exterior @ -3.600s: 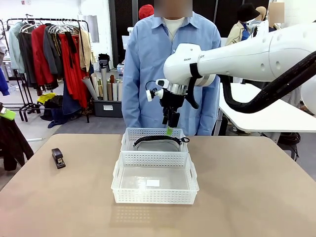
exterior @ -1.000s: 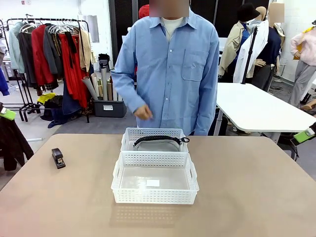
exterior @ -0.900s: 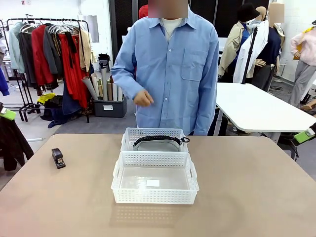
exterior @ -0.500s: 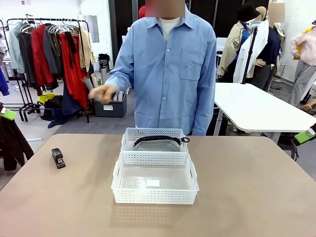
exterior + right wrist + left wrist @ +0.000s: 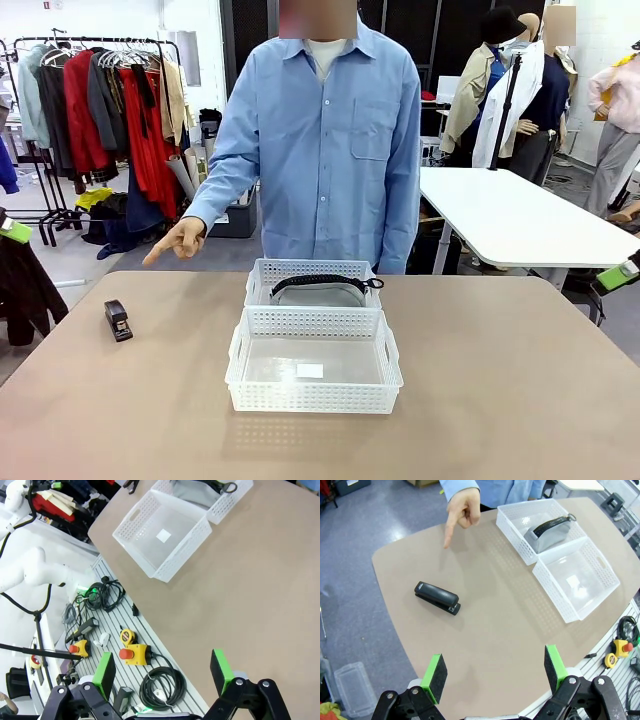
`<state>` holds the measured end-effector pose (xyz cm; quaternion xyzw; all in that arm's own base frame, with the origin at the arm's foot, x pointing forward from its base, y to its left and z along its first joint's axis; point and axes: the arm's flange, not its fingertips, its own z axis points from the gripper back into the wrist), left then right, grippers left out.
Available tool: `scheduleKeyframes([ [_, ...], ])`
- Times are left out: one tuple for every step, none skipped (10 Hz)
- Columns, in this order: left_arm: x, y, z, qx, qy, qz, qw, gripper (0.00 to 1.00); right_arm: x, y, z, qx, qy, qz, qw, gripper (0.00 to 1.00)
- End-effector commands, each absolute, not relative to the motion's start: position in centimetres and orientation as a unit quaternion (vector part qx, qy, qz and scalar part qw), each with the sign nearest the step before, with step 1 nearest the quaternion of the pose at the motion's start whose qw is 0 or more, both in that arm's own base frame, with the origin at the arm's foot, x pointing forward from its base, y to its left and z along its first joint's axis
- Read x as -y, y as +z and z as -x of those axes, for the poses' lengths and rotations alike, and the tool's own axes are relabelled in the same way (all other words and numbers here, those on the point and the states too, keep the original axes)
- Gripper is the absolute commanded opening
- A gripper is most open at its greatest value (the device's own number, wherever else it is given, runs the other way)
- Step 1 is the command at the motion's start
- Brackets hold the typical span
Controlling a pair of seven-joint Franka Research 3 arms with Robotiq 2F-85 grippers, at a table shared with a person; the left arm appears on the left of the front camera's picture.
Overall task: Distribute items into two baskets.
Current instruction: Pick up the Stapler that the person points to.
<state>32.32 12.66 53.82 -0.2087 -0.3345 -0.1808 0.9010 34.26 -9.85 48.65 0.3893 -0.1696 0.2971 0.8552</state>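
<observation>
While the left pincer (image 5: 494, 656) gapes apart, the stapler (image 5: 437, 597) lies well ahead.

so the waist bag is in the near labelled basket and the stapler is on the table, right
No: the front view shows the grey waist bag in the far basket; the near labelled basket holds nothing. The stapler is on the table.

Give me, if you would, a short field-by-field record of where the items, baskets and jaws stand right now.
stapler: on the table, left of both baskets, in neither
waist bag: lying in the far basket
near basket: empty but for a white label
person's hand: index finger pointing toward the stapler, not touching it
left jaws: open, empty
right jaws: open, empty
</observation>
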Motion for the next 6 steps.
scheduleKeyframes([
  [-12.69,53.90,-32.25,0.336,-0.181,0.211,0.900,1.00,9.87,48.66,-34.24,0.172,0.298,-0.393,0.853,1.00],
  [-12.69,53.90,-32.25,0.336,-0.181,0.211,0.900,1.00,9.87,48.66,-34.24,0.172,0.298,-0.393,0.853,1.00],
  [-12.69,53.90,-32.25,0.336,-0.181,0.211,0.900,1.00,9.87,48.66,-34.24,0.172,0.298,-0.393,0.853,1.00],
  [-12.69,53.90,-32.25,0.336,-0.181,0.211,0.900,1.00,9.87,48.66,-34.24,0.172,0.298,-0.393,0.853,1.00],
  [-12.66,53.82,-32.32,0.334,-0.181,0.209,0.901,1.00,9.87,48.66,-34.24,0.172,0.298,-0.393,0.853,1.00],
  [-12.41,54.10,-32.84,0.326,-0.172,0.210,0.905,1.00,9.87,48.66,-34.24,0.172,0.298,-0.393,0.853,1.00],
])
